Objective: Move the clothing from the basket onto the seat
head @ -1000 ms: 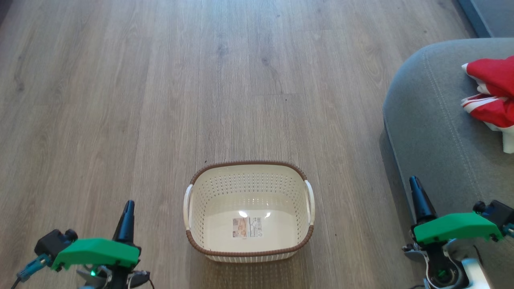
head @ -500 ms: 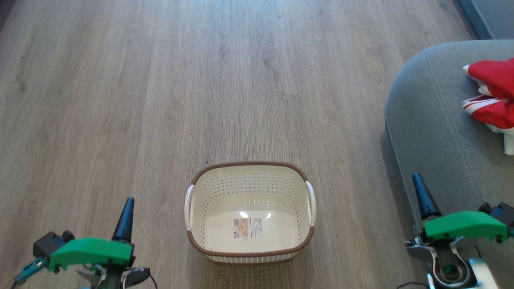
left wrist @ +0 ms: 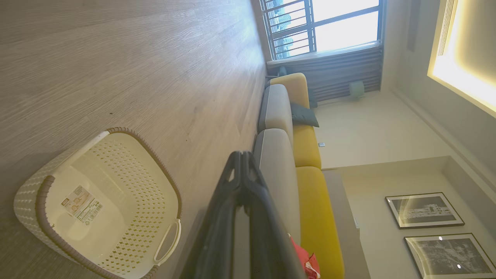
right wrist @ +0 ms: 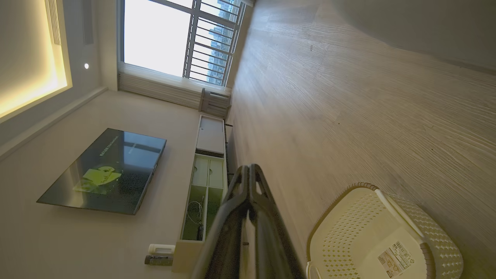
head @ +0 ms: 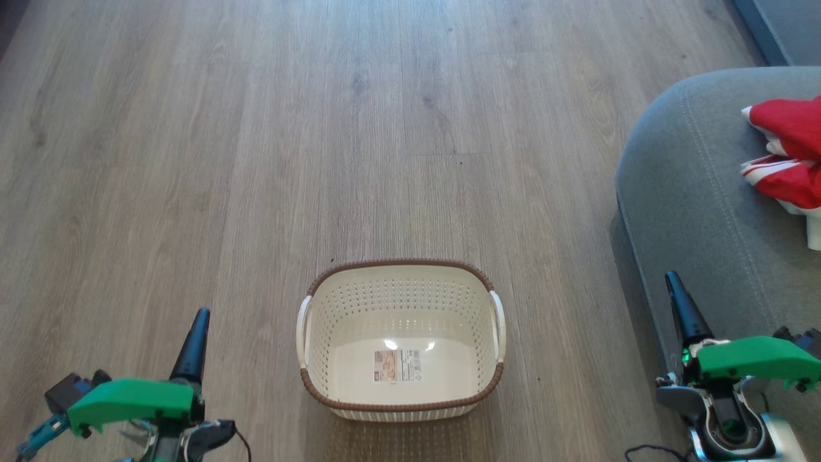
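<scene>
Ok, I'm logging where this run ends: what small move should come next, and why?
Probably just park both arms and stop: the basket holds nothing but its label sticker, the red clothing lies on the grey seat, and the left gripper and right gripper are shut on nothing.

You have bright, sharp daylight; the window (right wrist: 162, 38) blows out white upper left, two glare spots sit in the basket (head: 359, 378), wrist views bend at the edges
</scene>
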